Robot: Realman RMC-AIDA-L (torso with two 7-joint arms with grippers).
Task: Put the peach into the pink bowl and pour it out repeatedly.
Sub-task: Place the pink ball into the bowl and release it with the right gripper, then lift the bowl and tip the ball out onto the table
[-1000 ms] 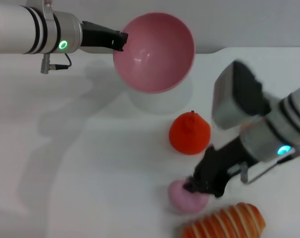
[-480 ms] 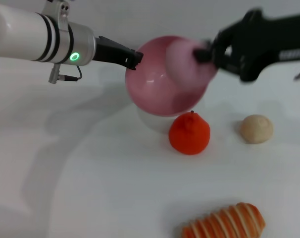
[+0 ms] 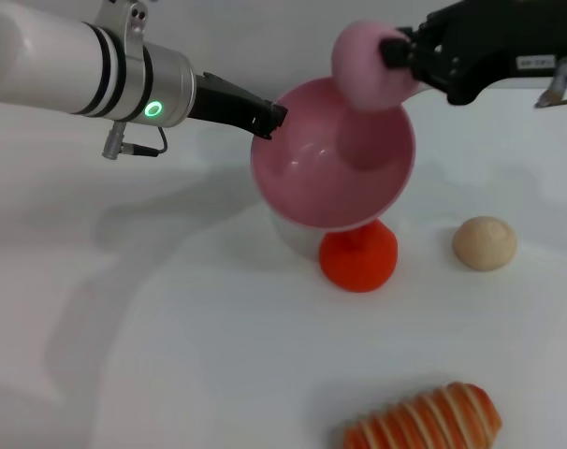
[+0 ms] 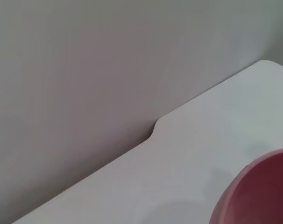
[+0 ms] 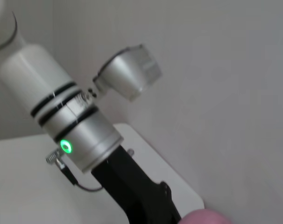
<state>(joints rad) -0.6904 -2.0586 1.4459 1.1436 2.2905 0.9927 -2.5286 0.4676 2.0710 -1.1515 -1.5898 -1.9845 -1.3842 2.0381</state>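
Head view: my left pincer (image 3: 272, 119) is clamped on the 9 o'clock rim of the pink bowl (image 3: 332, 157), holding it up off the white surface (image 3: 171, 327), the opening tilted toward the camera. My right pincer (image 3: 393, 51) comes in from 2 o'clock, closed on the peach (image 3: 366, 54), which sits just over the bowl's 12 o'clock rim, above the hollow and not resting inside it. An orange-red fruit (image 3: 360, 260) lies on the surface at the bowl's 6 o'clock, its top hidden behind the bowl. A beige ball (image 3: 485, 243) lies at 3 o'clock of that fruit, apart from it. A striped orange-and-cream piece (image 3: 424, 419) lies near the lower edge, at 5 o'clock.

Left wrist view: a curved slice of the pink bowl (image 4: 260, 193) in one corner, white surface (image 4: 179, 168) and grey wall beyond. My own fingers not visible.

Right wrist view: my left arm with its green light, its dark pincer (image 5: 153, 205) reaching toward a sliver of the peach (image 5: 207, 217) at the frame edge.
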